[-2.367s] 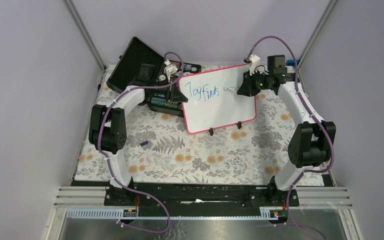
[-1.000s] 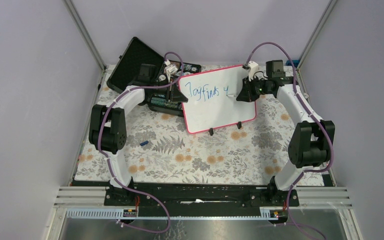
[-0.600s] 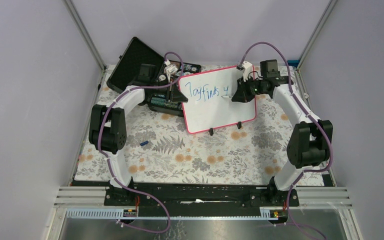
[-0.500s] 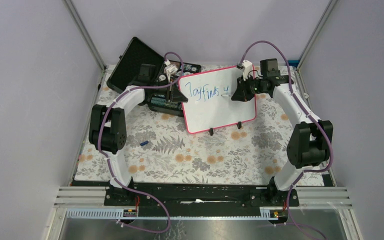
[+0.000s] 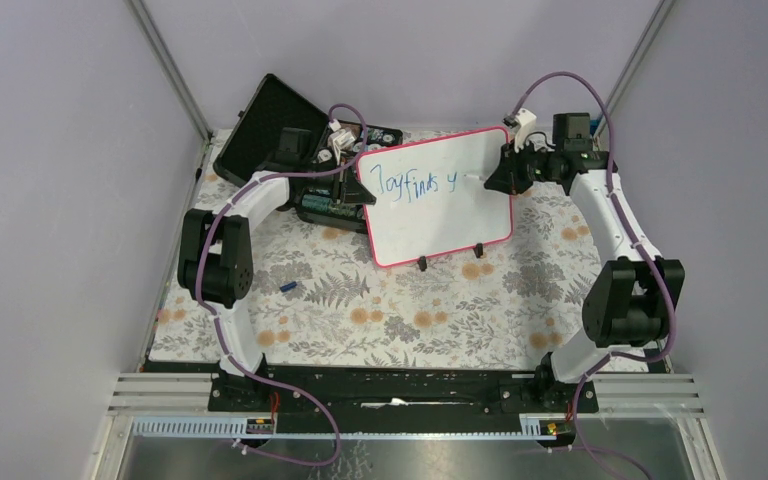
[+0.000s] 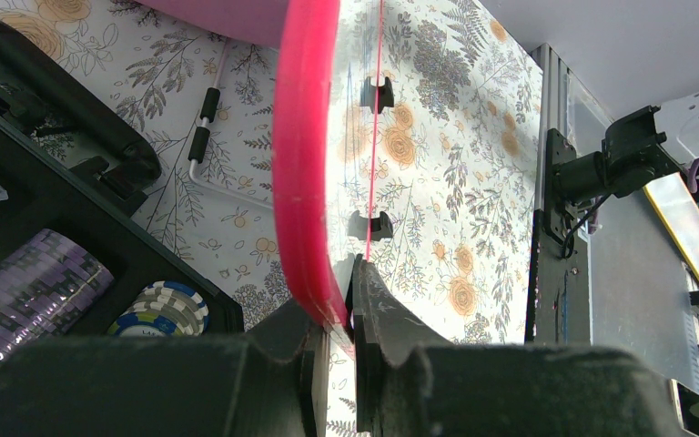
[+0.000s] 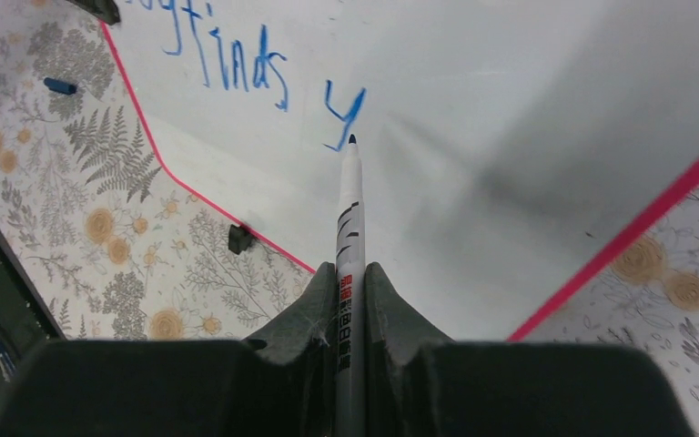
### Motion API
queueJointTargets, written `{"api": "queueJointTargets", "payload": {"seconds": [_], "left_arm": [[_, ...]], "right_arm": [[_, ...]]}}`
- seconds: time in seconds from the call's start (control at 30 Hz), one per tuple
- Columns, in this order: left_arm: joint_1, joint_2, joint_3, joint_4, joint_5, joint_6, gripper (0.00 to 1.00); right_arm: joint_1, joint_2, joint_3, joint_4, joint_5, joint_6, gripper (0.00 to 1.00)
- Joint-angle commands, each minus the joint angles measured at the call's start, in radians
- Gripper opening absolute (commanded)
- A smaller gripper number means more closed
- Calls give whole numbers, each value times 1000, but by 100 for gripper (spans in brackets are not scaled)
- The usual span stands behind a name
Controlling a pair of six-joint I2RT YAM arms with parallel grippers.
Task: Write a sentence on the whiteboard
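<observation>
From the left wrist we saw the whiteboard (image 6: 305, 164) only edge-on, its writing face unreadable and its far end cut off at 12 o'clock. The left gripper (image 6: 341, 314) was a dark blur along the bottom. From the right wrist the first word ran off the edge at 11 o'clock. The marker (image 7: 349, 209) had its rear hidden inside the right gripper (image 7: 350, 282), and we could not tell whether its tip touched the board. From above, a blue bit (image 5: 288, 287) at the board's 8 o'clock was too small to name, and the left arm (image 5: 250, 205) hid part of the black case (image 5: 265, 120).
</observation>
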Motion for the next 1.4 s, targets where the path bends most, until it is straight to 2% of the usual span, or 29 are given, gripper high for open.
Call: {"api": "queueJointTargets", "payload": {"seconds": [0.0, 1.37], "left_arm": [[-19, 1, -16, -18, -105, 117, 0], [-20, -6, -17, -18, -106, 116, 0]], "right_arm": [[-24, -10, -2, -15, -13, -25, 0], [8, 77, 53, 35, -13, 27, 0]]}}
